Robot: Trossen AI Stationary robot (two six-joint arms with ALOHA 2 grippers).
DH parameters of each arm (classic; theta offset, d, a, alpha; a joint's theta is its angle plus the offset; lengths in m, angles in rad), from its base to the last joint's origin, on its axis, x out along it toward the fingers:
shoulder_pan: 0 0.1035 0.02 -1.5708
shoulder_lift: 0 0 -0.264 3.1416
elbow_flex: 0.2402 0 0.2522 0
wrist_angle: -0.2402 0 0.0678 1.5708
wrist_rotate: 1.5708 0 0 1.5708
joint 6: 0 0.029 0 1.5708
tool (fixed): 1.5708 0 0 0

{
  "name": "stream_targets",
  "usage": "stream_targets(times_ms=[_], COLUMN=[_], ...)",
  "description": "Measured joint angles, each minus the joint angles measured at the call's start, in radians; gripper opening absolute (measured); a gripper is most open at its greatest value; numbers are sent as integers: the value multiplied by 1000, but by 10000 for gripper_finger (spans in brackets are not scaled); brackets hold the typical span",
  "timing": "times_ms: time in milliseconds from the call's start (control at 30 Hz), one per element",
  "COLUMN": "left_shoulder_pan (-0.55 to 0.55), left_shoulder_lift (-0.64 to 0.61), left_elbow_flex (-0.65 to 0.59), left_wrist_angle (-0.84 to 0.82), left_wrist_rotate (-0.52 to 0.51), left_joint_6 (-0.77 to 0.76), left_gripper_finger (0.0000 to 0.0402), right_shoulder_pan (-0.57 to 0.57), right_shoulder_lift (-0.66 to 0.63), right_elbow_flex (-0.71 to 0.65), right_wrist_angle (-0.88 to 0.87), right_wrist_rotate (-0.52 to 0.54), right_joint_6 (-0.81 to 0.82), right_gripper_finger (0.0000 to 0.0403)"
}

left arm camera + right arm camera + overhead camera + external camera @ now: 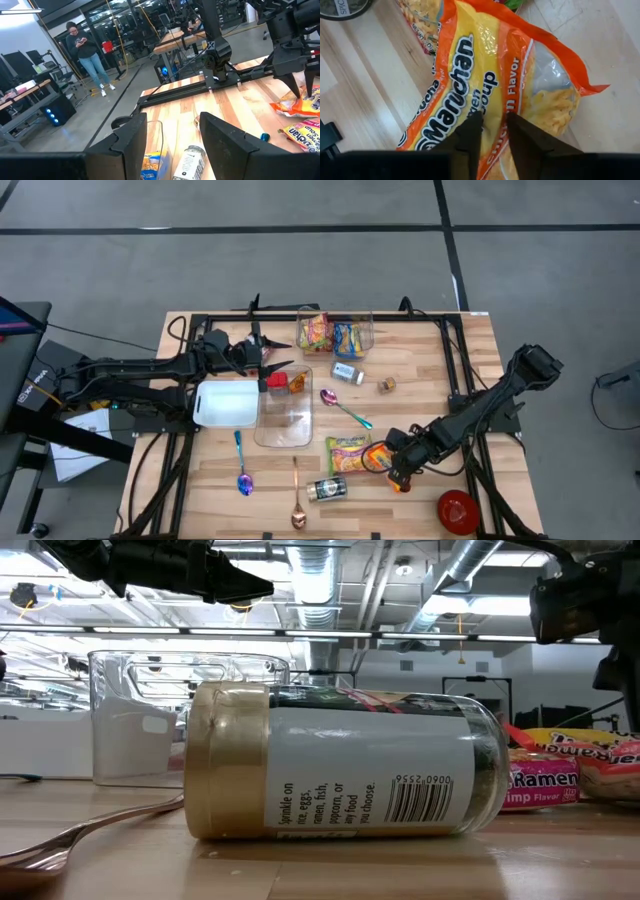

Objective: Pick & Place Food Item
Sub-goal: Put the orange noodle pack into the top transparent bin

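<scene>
Closing down on the orange ramen packet (490, 85), your right gripper (492, 132) has its two dark fingers nearly together over the wrapper, but it is not yet clamped on the packet. From above, that gripper (400, 465) sits low over the near right part of the table (420, 370), and the packet (376, 457) lies flat on the wood directly under it. Just beside the gripper, toward the table's middle, you have a second ramen packet (347, 454) with green and pink print, and nearer the front edge a spice jar (327, 489) lies on its side. A red bowl (458, 510) sits off to the gripper's other side, near the table corner.

Your left gripper (283, 366) hangs above the far left part of the table with its fingers (131, 142) apart and nothing between them. Below and ahead of it is a clear container (334, 330) holding two snack bags, with a small shaker jar (189, 161) lying just beyond it. A white lid (226, 403) and a clear tub (284, 408) lie beside that arm
</scene>
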Motion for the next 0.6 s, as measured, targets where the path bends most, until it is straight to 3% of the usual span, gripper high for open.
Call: stream_targets(times_ms=[200,600], left_shoulder_pan=[0,0], left_shoulder_lift=[0,0], left_elbow_flex=[0,0], left_wrist_angle=[0,0], left_wrist_rotate=[0,0], left_joint_6=[0,0], left_gripper_finger=[176,176], right_shoulder_pan=[0,-51], right_shoulder_lift=[0,-53], right_elbow_flex=[0,21], right_wrist_angle=[-2,-45], right_wrist_rotate=[0,49], right_joint_6=[0,-48], right_gripper_finger=[7,1])
